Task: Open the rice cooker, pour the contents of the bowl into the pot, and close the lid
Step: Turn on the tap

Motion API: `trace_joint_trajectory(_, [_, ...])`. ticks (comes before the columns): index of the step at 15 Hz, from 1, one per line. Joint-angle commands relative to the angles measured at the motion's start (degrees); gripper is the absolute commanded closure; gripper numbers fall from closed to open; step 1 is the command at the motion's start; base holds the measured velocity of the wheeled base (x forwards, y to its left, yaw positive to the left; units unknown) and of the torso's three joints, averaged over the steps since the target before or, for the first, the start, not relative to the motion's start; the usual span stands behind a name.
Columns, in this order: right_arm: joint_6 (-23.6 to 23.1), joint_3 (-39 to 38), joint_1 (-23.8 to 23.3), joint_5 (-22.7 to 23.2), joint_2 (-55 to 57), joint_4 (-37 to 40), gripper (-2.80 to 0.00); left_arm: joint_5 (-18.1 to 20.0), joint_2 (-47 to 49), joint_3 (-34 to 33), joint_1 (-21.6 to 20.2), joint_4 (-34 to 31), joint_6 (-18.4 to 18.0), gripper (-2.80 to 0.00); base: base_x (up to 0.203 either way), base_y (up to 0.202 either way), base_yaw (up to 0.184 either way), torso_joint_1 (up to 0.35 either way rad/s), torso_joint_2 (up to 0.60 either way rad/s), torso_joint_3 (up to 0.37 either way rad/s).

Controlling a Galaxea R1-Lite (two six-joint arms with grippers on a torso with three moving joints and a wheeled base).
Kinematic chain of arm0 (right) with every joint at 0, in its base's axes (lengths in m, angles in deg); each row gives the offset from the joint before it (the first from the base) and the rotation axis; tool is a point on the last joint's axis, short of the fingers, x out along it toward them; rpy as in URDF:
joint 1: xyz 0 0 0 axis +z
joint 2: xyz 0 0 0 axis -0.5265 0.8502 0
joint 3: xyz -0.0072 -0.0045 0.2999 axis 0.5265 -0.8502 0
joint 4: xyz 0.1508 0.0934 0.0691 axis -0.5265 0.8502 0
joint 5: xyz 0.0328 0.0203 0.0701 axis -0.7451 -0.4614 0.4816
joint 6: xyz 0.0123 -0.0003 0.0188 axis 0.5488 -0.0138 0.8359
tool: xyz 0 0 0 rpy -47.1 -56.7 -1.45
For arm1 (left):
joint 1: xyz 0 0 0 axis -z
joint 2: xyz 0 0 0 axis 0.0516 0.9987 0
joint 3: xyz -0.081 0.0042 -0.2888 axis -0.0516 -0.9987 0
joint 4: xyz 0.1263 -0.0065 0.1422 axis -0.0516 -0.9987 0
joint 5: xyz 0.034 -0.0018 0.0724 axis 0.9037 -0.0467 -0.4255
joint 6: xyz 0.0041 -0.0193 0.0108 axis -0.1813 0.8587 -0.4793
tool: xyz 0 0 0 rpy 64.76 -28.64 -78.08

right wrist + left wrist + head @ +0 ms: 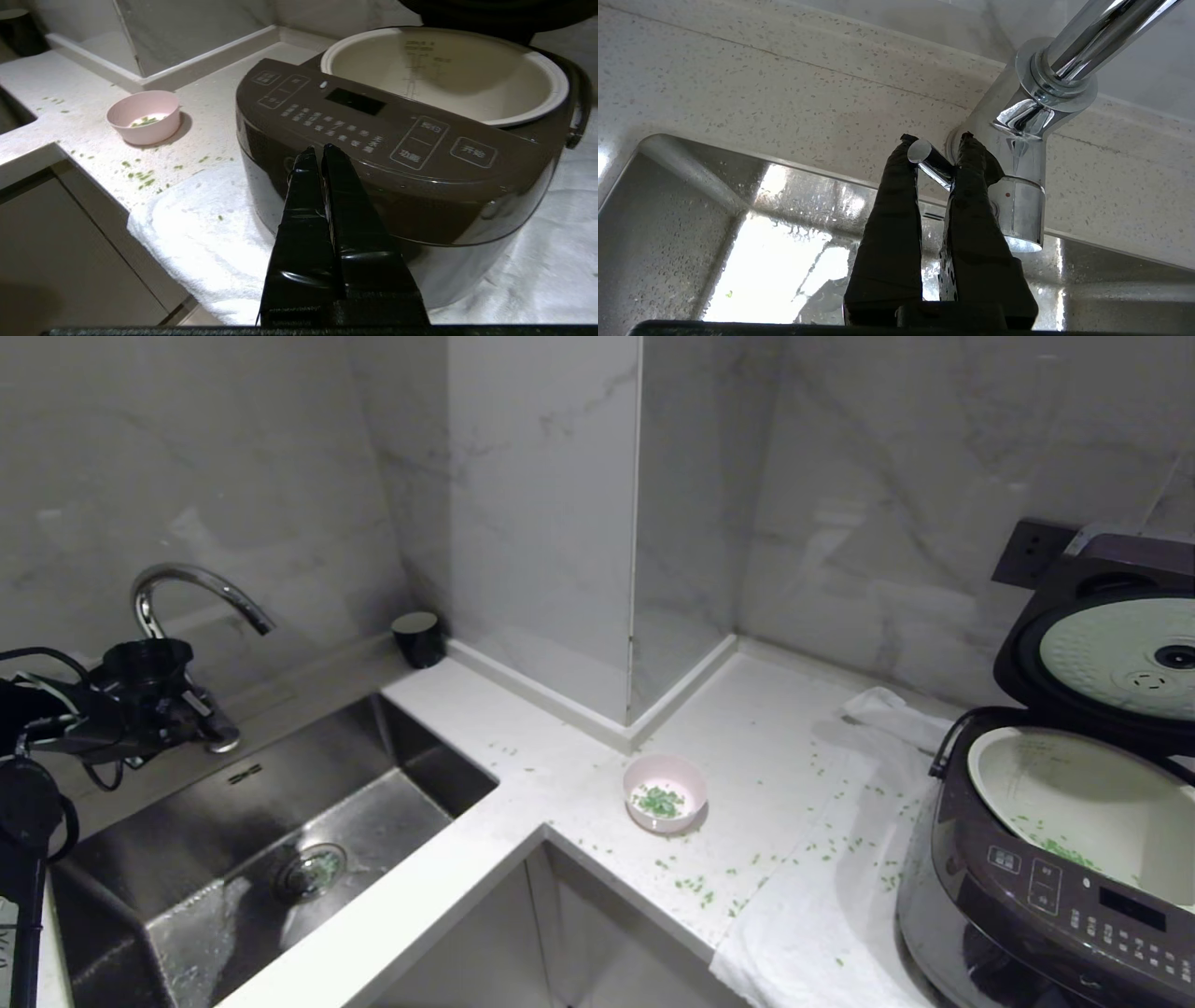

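Note:
The rice cooker (1027, 887) (373, 186) stands at the right on a white towel. Its lid (1111, 644) is up, and the white pot (1083, 793) (448, 70) holds a few green bits. The pink bowl (665, 791) (144, 116) sits on the counter with some contents (659, 801) (145, 120) in it. My left gripper (201, 714) (937, 139) is far left at the sink, shut on the chrome faucet handle (931, 163). In front of the cooker's panel hangs my right gripper (318, 149), shut and holding nothing.
A steel sink (261, 821) with a curved faucet (187, 583) fills the left. A black cup (418, 637) stands in the back corner. Green bits lie scattered over the counter (579, 775) and the towel (822, 915). A wall socket (1032, 553) is behind the cooker.

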Motion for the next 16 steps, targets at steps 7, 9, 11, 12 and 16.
trace_joint_trajectory(7, [0.0,-0.1,0.1,0.0,0.0,0.0,0.00,-0.3,-1.8,-0.7,0.5,-4.4,1.5,0.00,0.000,0.000,0.000,0.000,0.00,0.000])
trace_joint_trajectory(9, [0.0,-0.1,0.1,0.0,0.0,0.0,0.00,-0.3,-2.9,-1.3,0.5,-5.4,1.9,0.00,0.000,0.000,0.000,0.000,0.00,0.000])
trace_joint_trajectory(11, [-0.1,-0.1,0.0,0.0,0.0,0.0,0.00,-0.3,-2.6,-1.3,0.4,-5.4,1.9,0.00,0.000,0.000,0.000,0.000,0.00,0.000])
trace_joint_trajectory(12, [0.0,-0.1,0.0,0.0,0.0,0.0,0.00,-0.3,-2.4,-1.2,0.3,-5.4,1.9,0.00,0.000,0.000,0.000,0.000,0.00,0.000])
trace_joint_trajectory(16, [0.0,-0.1,0.0,0.0,0.0,0.0,0.00,-0.3,-2.6,-1.3,0.2,-5.4,1.9,0.00,0.000,0.000,0.000,0.000,0.00,0.000])
